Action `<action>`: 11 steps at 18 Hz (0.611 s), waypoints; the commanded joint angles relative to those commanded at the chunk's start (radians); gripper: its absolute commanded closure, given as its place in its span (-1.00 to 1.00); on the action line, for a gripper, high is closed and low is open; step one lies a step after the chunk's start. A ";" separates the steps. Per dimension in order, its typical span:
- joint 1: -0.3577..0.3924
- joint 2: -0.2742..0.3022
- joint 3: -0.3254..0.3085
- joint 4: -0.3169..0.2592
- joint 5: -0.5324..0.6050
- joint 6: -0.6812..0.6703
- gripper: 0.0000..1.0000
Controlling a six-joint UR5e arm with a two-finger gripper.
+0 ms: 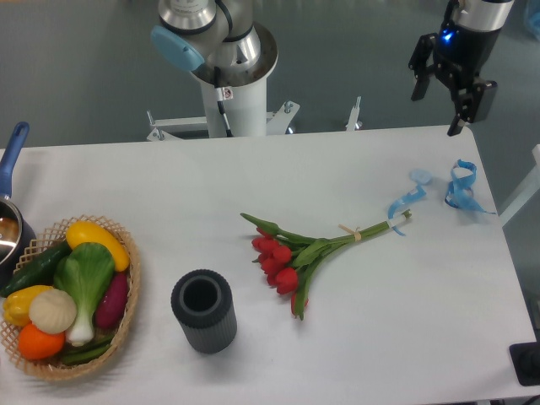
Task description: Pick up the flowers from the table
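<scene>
The flowers (pixel 291 257), a bunch of red tulips with green stems and leaves, lie flat on the white table (pixel 278 181) right of centre. The red heads point to the lower left and the stem ends to the upper right, tied with a thin band near the ends. My gripper (pixel 440 99) hangs in the air above the table's far right corner, well up and to the right of the flowers. It is open and empty.
Curly blue ribbons (pixel 460 187) lie at the right, next to the stem ends. A dark ribbed cylinder cup (pixel 203 310) stands left of the flowers. A wicker basket (pixel 126 316) of vegetables sits at the front left. A blue-handled pot (pixel 10 221) is at the left edge.
</scene>
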 joint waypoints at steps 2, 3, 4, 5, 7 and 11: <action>-0.003 0.003 -0.018 0.029 0.002 0.005 -1.00; -0.003 0.008 -0.018 0.044 0.003 -0.001 -1.00; -0.003 0.012 -0.020 0.046 0.005 -0.002 -1.00; -0.002 0.012 -0.021 0.048 0.006 -0.002 -1.00; 0.002 0.023 -0.064 0.064 0.003 -0.005 -1.00; -0.008 0.043 -0.133 0.156 0.000 -0.131 -1.00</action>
